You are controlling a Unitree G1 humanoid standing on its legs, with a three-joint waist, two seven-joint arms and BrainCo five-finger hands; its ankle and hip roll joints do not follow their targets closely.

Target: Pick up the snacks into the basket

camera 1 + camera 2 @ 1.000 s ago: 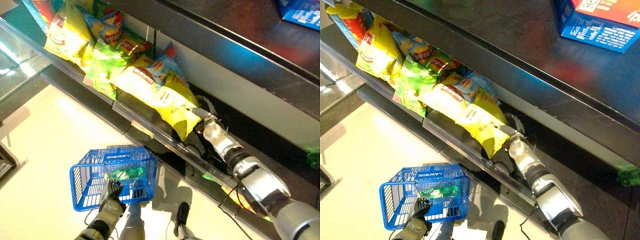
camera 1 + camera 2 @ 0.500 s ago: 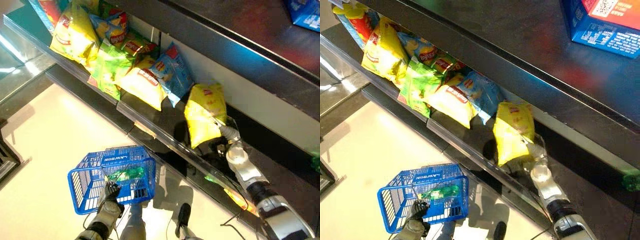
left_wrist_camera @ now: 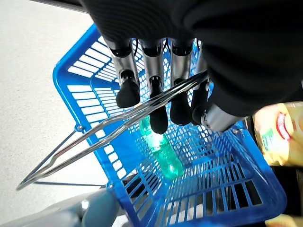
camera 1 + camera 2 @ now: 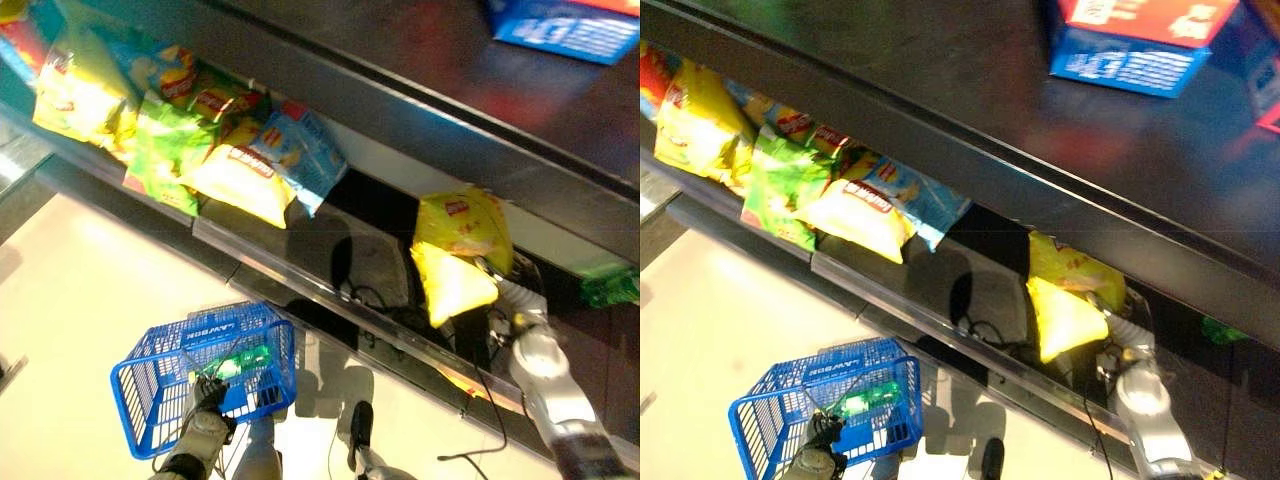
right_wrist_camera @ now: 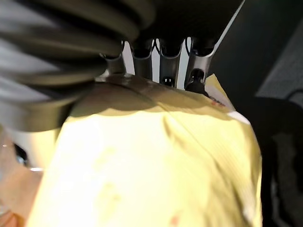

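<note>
Bare dark shelf between the snack bag pile and yellow chip bag, upper shelf board overhead, open floor beside the blue basket

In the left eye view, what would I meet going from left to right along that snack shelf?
Yellow chip bag → green chip bag → pale yellow chip bag → light blue chip bag → a dark gap of bare shelf → the yellow snack bag gripped by the robot's right hand.

We see a pale cream floor lit bright below dark shelving. A blue box sits on the upper shelf, and a shiny rail edges the lower one.
</note>
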